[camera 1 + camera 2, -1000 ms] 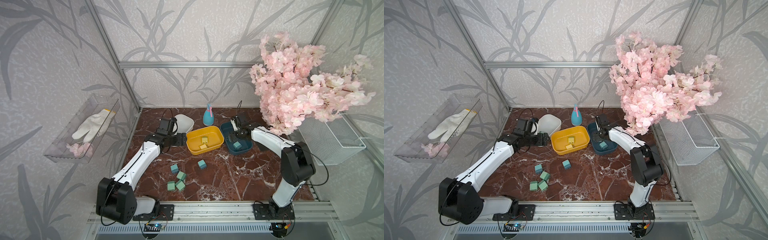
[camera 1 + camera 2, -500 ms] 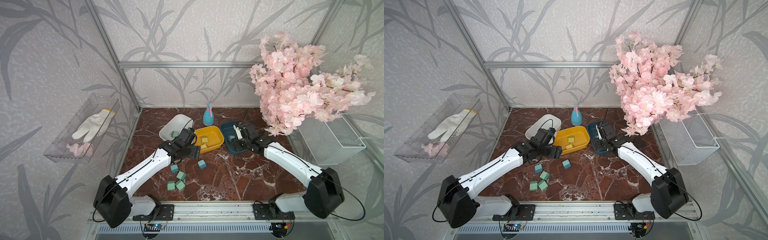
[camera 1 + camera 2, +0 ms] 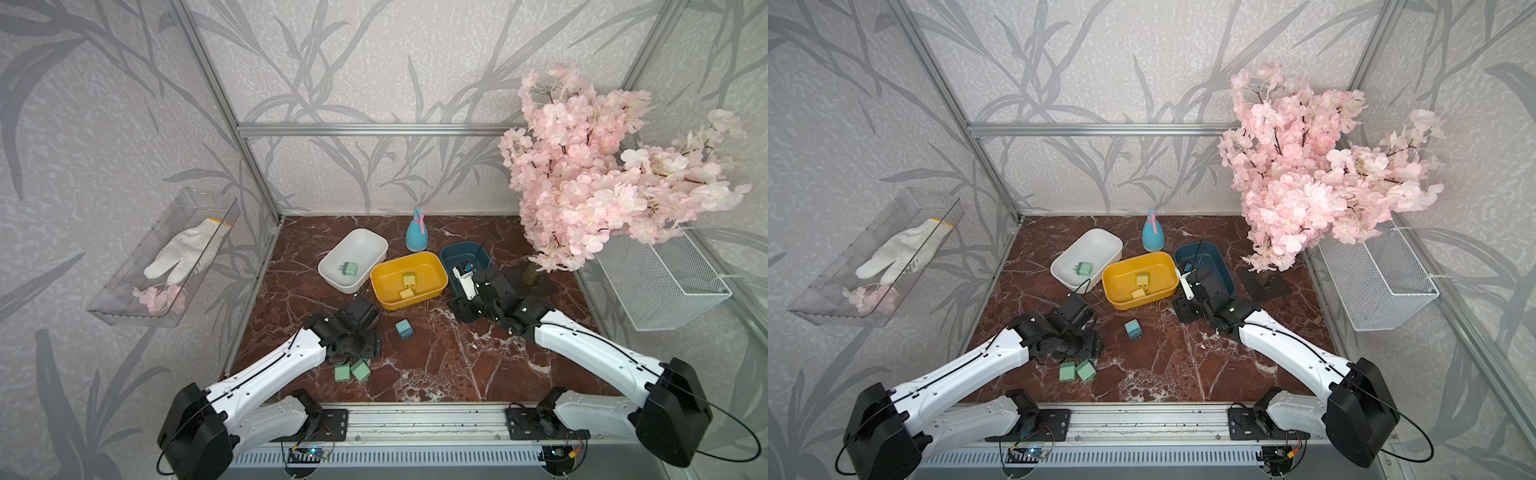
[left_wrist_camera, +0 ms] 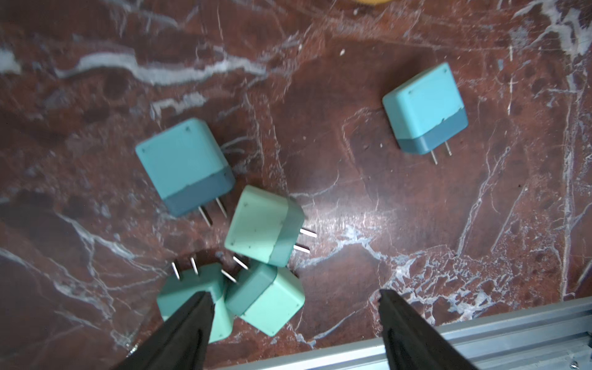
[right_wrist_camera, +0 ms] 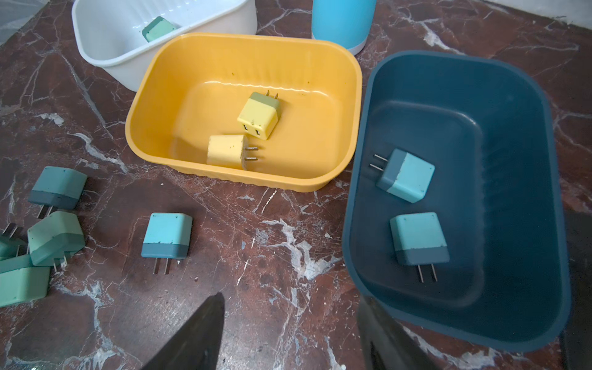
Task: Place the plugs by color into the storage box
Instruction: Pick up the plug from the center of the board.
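Where the loose plugs lie: on the marble table (image 3: 457, 365), all on the robot's side of the yellow bin (image 3: 386, 284).
Lone teal plug (image 3: 404, 328): near the yellow bin's front wall, flat on its side, apart from the rest.
Second teal plug (image 4: 184, 166): farther from the yellow bin, toward the left arm, its prongs beside the mint cluster.
Mint cluster (image 4: 264, 234): three pieces huddled together, the farthest from the yellow bin.
Yellow plugs (image 5: 259, 117): two inside the yellow bin, close together.
White bin (image 3: 357, 245): just beside the yellow bin on the left arm's side; holds one mint plug (image 3: 349, 269).
Blue bin (image 5: 512, 160): just beside the yellow bin on the right arm's side; holds two teal plugs (image 5: 405, 176), apart from each other.
Left gripper (image 4: 294, 294): over the mint cluster, jaws wide apart, nothing gripped; contact between a finger and a plug cannot be told.
Right gripper (image 5: 290, 298): over bare table in front of the yellow bin and blue bin, jaws parted, empty.
Spray bottle (image 3: 416, 235): upright behind the yellow bin.
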`<state>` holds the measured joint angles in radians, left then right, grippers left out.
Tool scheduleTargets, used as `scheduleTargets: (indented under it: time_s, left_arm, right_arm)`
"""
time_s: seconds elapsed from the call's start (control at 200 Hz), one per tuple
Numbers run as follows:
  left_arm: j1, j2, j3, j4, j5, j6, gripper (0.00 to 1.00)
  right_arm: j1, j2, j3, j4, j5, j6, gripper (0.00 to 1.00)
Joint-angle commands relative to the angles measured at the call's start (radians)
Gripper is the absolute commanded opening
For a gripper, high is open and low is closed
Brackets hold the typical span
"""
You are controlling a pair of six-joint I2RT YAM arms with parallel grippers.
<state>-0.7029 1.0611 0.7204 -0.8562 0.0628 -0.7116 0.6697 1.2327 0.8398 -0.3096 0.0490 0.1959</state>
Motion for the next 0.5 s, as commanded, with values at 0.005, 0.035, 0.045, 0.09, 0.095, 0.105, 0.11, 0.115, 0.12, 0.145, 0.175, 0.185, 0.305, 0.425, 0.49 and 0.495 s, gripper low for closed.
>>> scheduleTargets:
  time_s: [0.005,0.035,0.045,0.09,0.095,0.105,0.11,0.115,0.12,0.145,0.175,0.185,0.305,0.425,0.49,0.495]
  left_arm:
    - [-0.009,-0.02,-0.064,-0.001,0.016,-0.119,0.83]
    - [-0.009,-0.014,-0.08,0.012,0.006,-0.129,0.84]
    - [-0.009,-0.011,-0.084,0.015,0.003,-0.133,0.84]
    - [-0.009,-0.001,-0.096,0.037,-0.016,-0.136,0.85]
    - [-0.009,0.0,-0.097,0.038,-0.018,-0.137,0.85]
    - [-0.009,0.001,-0.097,0.044,-0.021,-0.138,0.85]
    - [-0.009,0.002,-0.098,0.046,-0.024,-0.138,0.85]
    - [-0.009,0.004,-0.099,0.048,-0.026,-0.138,0.85]
    - [-0.009,0.004,-0.099,0.051,-0.028,-0.139,0.85]
    - [-0.009,0.006,-0.099,0.066,-0.037,-0.139,0.85]
    - [-0.008,0.01,-0.099,0.086,-0.046,-0.138,0.85]
    - [-0.008,0.01,-0.099,0.093,-0.047,-0.139,0.85]
    - [-0.007,0.043,-0.116,0.185,-0.054,-0.128,0.84]
    - [-0.003,0.083,-0.101,0.185,-0.096,-0.116,0.82]
    - [0.001,0.106,-0.101,0.2,-0.11,-0.092,0.82]
    - [0.002,0.109,-0.101,0.202,-0.112,-0.091,0.82]
  right_arm:
    - [0.004,0.031,-0.002,0.049,-0.025,0.033,0.7]
    - [0.008,0.039,-0.001,0.054,-0.03,0.034,0.7]
    - [0.01,0.041,-0.001,0.056,-0.032,0.035,0.7]
    - [0.014,0.053,-0.001,0.065,-0.034,0.039,0.7]
    - [0.014,0.054,-0.001,0.066,-0.034,0.039,0.7]
    - [0.014,0.058,-0.001,0.067,-0.035,0.04,0.7]
    - [0.014,0.058,-0.001,0.067,-0.035,0.04,0.7]
    - [0.016,0.059,-0.001,0.067,-0.036,0.041,0.7]
    - [0.016,0.06,-0.001,0.068,-0.036,0.041,0.7]
    - [0.018,0.067,0.001,0.069,-0.039,0.042,0.7]
    - [0.02,0.072,0.003,0.069,-0.044,0.043,0.7]
    - [0.022,0.074,0.004,0.068,-0.044,0.044,0.7]
    - [0.037,0.085,0.009,0.066,-0.048,0.048,0.69]
    - [0.047,0.086,0.001,0.07,-0.051,0.051,0.69]
    - [0.05,0.086,-0.005,0.069,-0.049,0.053,0.69]
    - [0.05,0.086,-0.006,0.069,-0.049,0.053,0.69]
